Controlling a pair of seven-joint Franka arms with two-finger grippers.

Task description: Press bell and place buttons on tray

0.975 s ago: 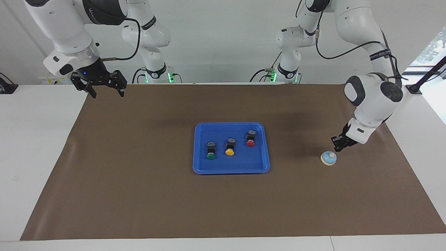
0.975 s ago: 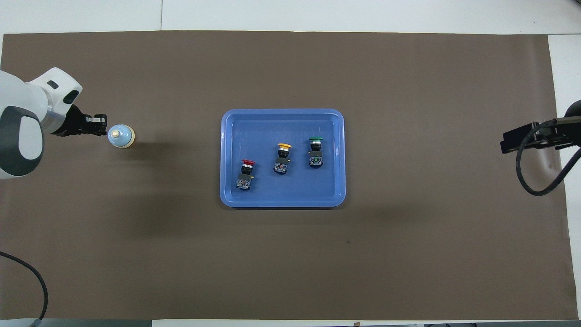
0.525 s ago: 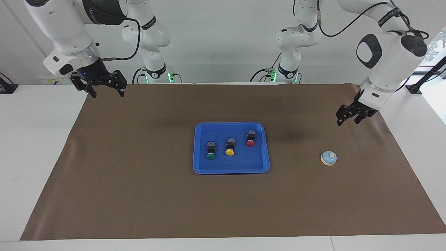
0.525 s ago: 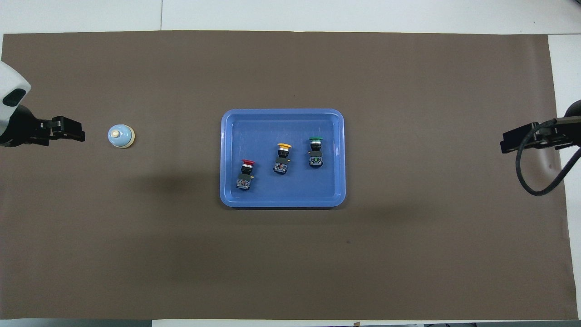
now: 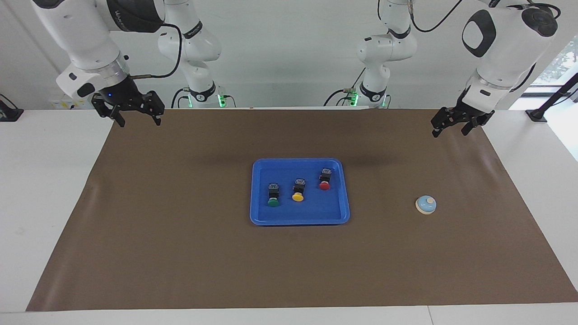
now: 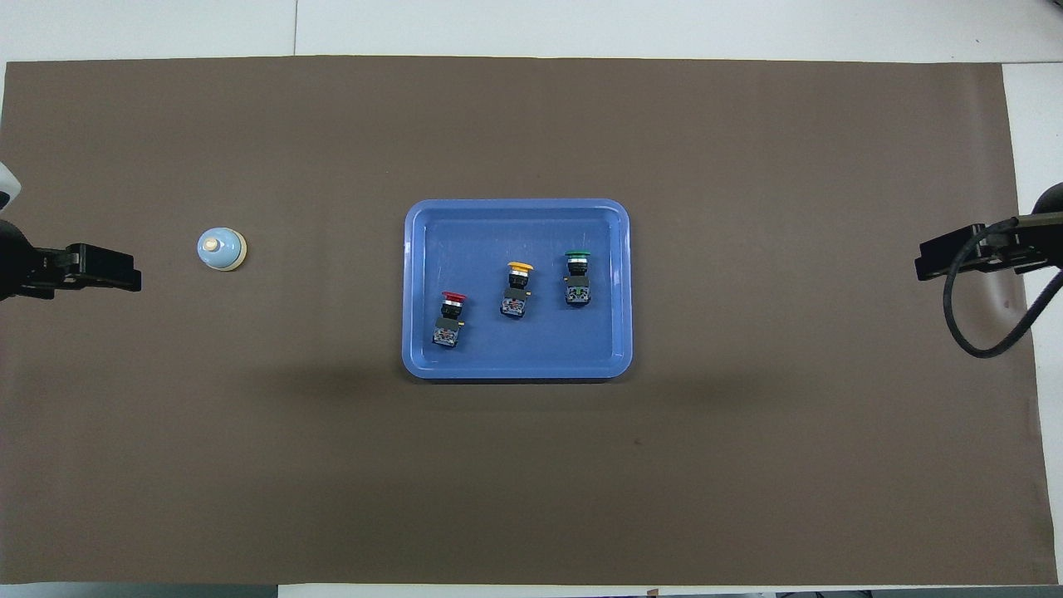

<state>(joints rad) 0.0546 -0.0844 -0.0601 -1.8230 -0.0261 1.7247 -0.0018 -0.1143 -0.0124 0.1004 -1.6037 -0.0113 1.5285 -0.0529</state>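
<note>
The blue tray (image 5: 300, 220) lies mid-mat and shows from overhead too (image 6: 515, 370). Three buttons lie in it: green (image 5: 272, 195), yellow (image 5: 297, 190) and red (image 5: 324, 179); overhead they show as red, yellow (image 6: 516, 291), green. The light-blue bell (image 5: 426, 204) stands alone on the mat toward the left arm's end, also seen overhead (image 6: 222, 249). My left gripper (image 5: 449, 132) is open, empty, raised over the mat's edge, well apart from the bell (image 6: 131, 279). My right gripper (image 5: 139, 122) waits open and empty over the mat's corner at its own end (image 6: 923, 266).
A brown mat (image 5: 180, 253) covers most of the white table (image 5: 45, 189). A black cable (image 6: 963, 324) loops down from the right gripper. The arm bases stand along the table's edge at the robots' end.
My left gripper has lifted off the bell and drawn back up toward its base, opening as it went. The bell, tray, buttons and right arm have not moved.
</note>
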